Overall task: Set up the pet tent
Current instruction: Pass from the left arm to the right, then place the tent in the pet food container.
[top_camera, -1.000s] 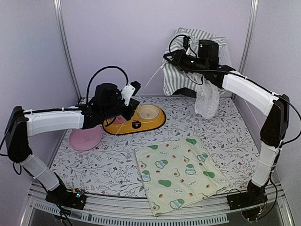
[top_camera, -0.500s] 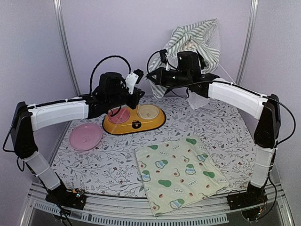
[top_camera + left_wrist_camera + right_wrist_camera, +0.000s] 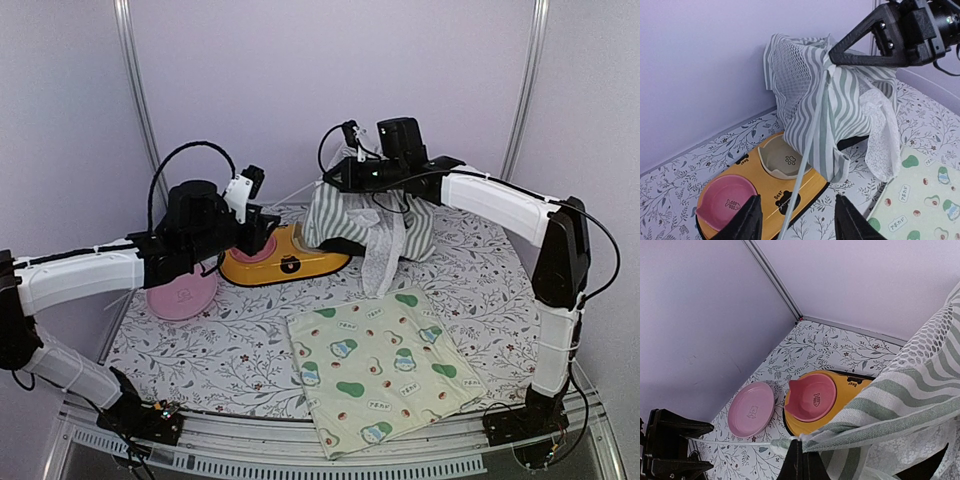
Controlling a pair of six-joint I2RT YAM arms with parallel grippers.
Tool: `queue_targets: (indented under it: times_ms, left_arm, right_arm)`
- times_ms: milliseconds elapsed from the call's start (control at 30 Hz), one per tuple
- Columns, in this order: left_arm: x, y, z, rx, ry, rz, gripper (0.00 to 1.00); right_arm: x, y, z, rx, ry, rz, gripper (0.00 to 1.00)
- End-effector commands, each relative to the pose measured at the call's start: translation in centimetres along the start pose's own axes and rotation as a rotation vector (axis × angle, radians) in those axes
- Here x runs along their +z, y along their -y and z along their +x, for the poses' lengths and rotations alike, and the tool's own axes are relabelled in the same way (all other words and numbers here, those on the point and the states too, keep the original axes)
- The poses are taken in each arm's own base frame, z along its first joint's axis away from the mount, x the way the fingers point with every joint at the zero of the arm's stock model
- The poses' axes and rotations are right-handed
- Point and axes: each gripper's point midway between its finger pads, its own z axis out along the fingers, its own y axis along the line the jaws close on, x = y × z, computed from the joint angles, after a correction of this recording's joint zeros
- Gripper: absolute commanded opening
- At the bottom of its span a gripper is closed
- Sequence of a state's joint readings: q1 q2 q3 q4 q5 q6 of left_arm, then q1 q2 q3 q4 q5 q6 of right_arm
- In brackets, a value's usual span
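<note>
The bench point(image 3: 200, 350) is showing bare flowered surface at the front left, between the mat point(image 3: 385, 365) and the plate point(image 3: 183, 295), and along the right side by the wall. The mat is lying at the front right, its near corner hanging over the bench's front edge.

The tent point(image 3: 340, 215) is hanging collapsed at the back middle, near the rear wall. Its lower folds are draping over the right end of the bowl point(image 3: 280, 265) and down to the bench just behind the mat. The right end effector point(image 3: 328, 183) is pressing together on the tent's gathered top. The left end effector point(image 3: 797, 210) is standing spread, with 1 thin pole point(image 3: 807, 160) running between its fingers without clearly touching them.

The fabric is covering part of the bowl's cream dish. The left arm is hiding the plate's top edge from above. The pole's lower end is running off the bottom of the left wrist view.
</note>
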State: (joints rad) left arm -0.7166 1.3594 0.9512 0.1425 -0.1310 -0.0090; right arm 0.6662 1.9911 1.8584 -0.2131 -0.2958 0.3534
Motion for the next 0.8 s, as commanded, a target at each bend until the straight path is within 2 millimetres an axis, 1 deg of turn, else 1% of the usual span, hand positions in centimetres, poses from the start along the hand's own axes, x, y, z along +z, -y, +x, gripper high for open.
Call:
queue_targets:
  times_ms: [0,33,100,133,167,200,300,367,400,467,533,600,633,667,700,733,767]
  left_arm:
    - [-1.3,-0.2,1.9,-0.039,-0.057,-0.012,0.42]
    - [-1.3,-0.4,2.2,-0.041,-0.068,-0.023,0.38]
    - [-1.0,-0.4,2.4,-0.047,-0.086,-0.028,0.24]
    - [-0.7,-0.3,2.3,-0.049,-0.092,-0.023,0.16]
    - [-0.3,-0.2,2.4,-0.051,-0.103,-0.018,0.03]
    - [0.3,0.1,2.8,-0.052,-0.120,-0.011,0.00]
    - [1.7,1.0,3.4,-0.064,-0.148,0.022,0.00]
    - [2.3,1.5,2.9,-0.103,-0.123,0.038,0.00]
    - [2.5,1.8,2.5,-0.131,-0.101,0.050,0.00]
    - [2.8,2.1,1.8,-0.189,-0.057,0.066,0.00]
    - [3.5,2.0,1.5,-0.246,-0.029,0.063,0.00]
    - [4.1,1.9,1.7,-0.290,-0.014,0.044,0.00]
    - [4.4,1.7,1.8,-0.304,-0.009,0.035,0.00]
    - [4.8,1.4,2.3,-0.316,-0.014,0.012,0.00]
    - [5.0,1.1,2.4,-0.326,-0.012,-0.006,0.00]
    - [5.2,1.0,2.9,-0.329,-0.019,-0.017,0.00]
    - [5.4,0.9,3.2,-0.328,-0.022,-0.023,0.00]
  right_arm:
    - [-0.4,-2.2,-3.0,-0.056,0.075,-0.091,0.00]
    - [-0.2,-2.4,-2.5,-0.050,0.061,-0.105,0.00]
    - [0.6,-2.8,-1.3,-0.030,0.026,-0.131,0.00]
    - [0.9,-3.0,-0.7,-0.024,0.007,-0.135,0.00]
    - [1.3,-3.2,0.0,-0.020,-0.011,-0.140,0.00]
    - [1.6,-3.5,0.6,-0.020,-0.026,-0.146,0.00]
    - [2.2,-4.1,1.6,-0.030,-0.055,-0.157,0.00]
    - [2.5,-5.3,1.8,-0.036,-0.069,-0.199,0.00]
    - [3.0,-6.4,2.2,-0.033,-0.088,-0.231,0.00]
    - [4.1,-9.3,3.0,-0.056,-0.122,-0.270,0.00]
    - [5.1,-12.3,3.8,-0.091,-0.153,-0.317,0.00]
    - [5.6,-14.1,5.2,-0.104,-0.183,-0.351,0.00]
    - [5.7,-14.6,5.8,-0.103,-0.197,-0.358,0.00]
    - [5.3,-14.9,6.1,-0.104,-0.201,-0.354,0.00]
    - [5.5,-14.5,7.1,-0.104,-0.219,-0.336,0.00]
    - [4.8,-14.5,7.0,-0.108,-0.211,-0.325,0.00]
    - [4.4,-13.7,7.5,-0.103,-0.216,-0.297,0.00]
